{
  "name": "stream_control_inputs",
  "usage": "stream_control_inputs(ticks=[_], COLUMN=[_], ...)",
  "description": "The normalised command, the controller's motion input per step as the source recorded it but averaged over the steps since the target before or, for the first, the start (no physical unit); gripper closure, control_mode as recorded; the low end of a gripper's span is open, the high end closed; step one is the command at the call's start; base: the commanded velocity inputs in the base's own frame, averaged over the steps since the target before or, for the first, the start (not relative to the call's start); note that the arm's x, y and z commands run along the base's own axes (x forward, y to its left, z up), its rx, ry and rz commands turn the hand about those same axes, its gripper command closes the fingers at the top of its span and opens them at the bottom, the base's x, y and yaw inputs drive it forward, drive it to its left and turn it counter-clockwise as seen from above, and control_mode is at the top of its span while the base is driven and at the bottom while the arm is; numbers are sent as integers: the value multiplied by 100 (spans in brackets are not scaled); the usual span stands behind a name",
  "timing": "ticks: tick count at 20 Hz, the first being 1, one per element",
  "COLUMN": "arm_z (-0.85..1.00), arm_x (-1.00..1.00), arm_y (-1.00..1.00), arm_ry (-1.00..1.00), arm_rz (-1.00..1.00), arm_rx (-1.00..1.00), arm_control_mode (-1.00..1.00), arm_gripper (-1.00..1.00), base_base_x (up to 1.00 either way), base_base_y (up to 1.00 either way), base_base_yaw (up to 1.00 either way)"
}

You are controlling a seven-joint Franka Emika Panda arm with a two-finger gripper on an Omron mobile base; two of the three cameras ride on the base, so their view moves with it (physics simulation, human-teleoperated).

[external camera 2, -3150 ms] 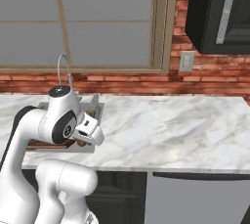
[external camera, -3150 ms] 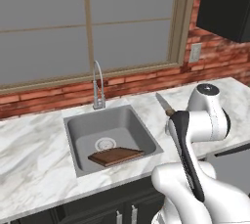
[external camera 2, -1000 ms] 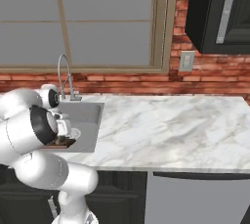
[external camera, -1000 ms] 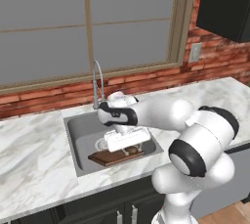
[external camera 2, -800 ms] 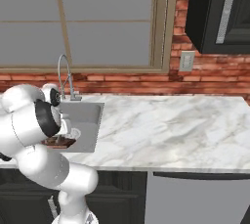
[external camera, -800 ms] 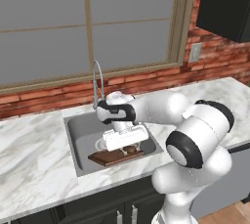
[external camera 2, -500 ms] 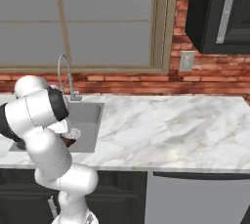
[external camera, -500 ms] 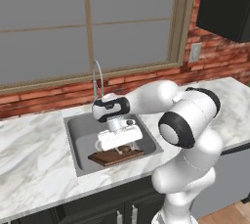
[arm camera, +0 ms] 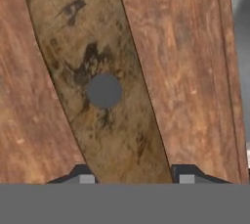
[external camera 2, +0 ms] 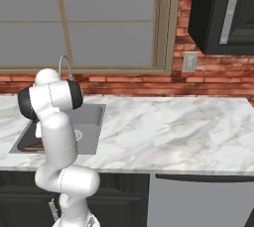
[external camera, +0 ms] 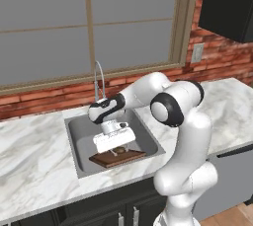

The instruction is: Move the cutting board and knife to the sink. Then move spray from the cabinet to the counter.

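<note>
Knife [arm camera: 105, 91] handle runs lengthwise up between our gripper [arm camera: 133, 179] fingertips, which straddle it half-spread, cutting board [arm camera: 190, 71] beneath, inside the sink [external camera: 79, 143].

The robot is a glossy white arm [external camera: 185, 170] built of thick rounded segments, like stacked tubes and balls. Dark black rings [external camera: 165, 110] mark its joints, one large one at the elbow and another near the wrist. The wrist ends in a flat white block carrying the tool [external camera: 114, 143]. In the hand view its two fingertips [arm camera: 187, 175] are small, dark and square-edged with grey faces.
</note>
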Motion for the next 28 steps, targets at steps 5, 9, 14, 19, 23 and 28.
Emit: stream_control_inputs(ticks=[5,9,14,19,23,28], arm_z=[-44,-20,-28,-29,-11,0], arm_x=[33,6,-3,-7,0,0], arm_y=[12,4,3,3,7,10], arm_ry=[10,2,0,0,0,0], arm_rz=[0,0,-4,-8,-4,0], arm_rx=[0,2,6,6,2,0], arm_control_mode=[-100,-100,-100,-100,-100,-100], arm_gripper=[100,100,100,-100,-100,-100], base_base_x=[0,0,0,0,0,0], base_base_y=[0,0,0,0,0,0], base_base_yaw=[0,0,0,0,0,0])
